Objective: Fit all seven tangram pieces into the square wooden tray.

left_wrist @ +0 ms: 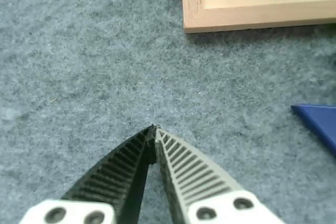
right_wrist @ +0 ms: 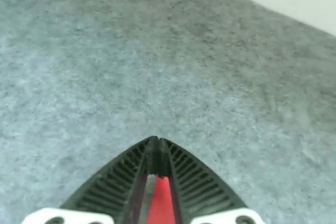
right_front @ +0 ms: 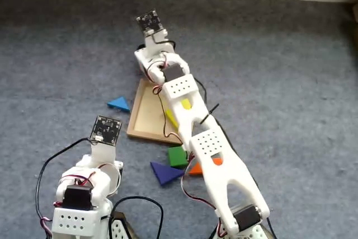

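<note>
Right wrist view shows my right gripper (right_wrist: 155,141) clenched on 1 red piece (right_wrist: 160,203) past the tray (right_front: 148,116), which I judge light, stiff, slick and best pinched across its edges; left gripper (left_wrist: 153,130) closed on nothing.

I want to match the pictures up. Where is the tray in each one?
High view: tray near the middle, partly under an arm.
Left wrist view: tray corner ahead of the shut left gripper.
Right wrist view: carpet ahead of the right gripper, shut on a red piece.
Shared landmark: the carpet.
</note>
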{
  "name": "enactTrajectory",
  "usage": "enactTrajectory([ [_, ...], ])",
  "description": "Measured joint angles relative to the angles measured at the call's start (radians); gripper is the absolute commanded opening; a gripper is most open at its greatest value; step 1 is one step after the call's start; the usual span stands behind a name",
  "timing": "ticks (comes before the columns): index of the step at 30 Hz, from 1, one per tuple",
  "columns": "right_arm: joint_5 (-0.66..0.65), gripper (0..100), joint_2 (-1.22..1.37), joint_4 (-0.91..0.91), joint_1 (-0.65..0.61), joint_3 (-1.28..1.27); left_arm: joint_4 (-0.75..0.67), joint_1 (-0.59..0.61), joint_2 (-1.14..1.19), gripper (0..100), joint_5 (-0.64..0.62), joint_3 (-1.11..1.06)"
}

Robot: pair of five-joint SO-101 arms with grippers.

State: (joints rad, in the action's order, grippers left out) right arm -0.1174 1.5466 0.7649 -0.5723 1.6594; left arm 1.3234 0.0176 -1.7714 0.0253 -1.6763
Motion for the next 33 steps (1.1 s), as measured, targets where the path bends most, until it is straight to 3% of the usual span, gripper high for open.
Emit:
enactTrajectory([
  [7, -0.012, 0.5, 0.026, 0.109, 0.002, 0.002, 0.000, 0.000, 0.000, 0, 0.000, 0.000],
  [16, -0.221, 0.5, 0.005, 0.410, 0.066, 0.032, 0.000, 0.000, 0.000, 0, 0.000, 0.000],
  [33, -0.238, 0.5, -0.147, 0.942, 0.321, 0.014, 0.000, 0.000, 0.000, 0, 0.000, 0.000],
])
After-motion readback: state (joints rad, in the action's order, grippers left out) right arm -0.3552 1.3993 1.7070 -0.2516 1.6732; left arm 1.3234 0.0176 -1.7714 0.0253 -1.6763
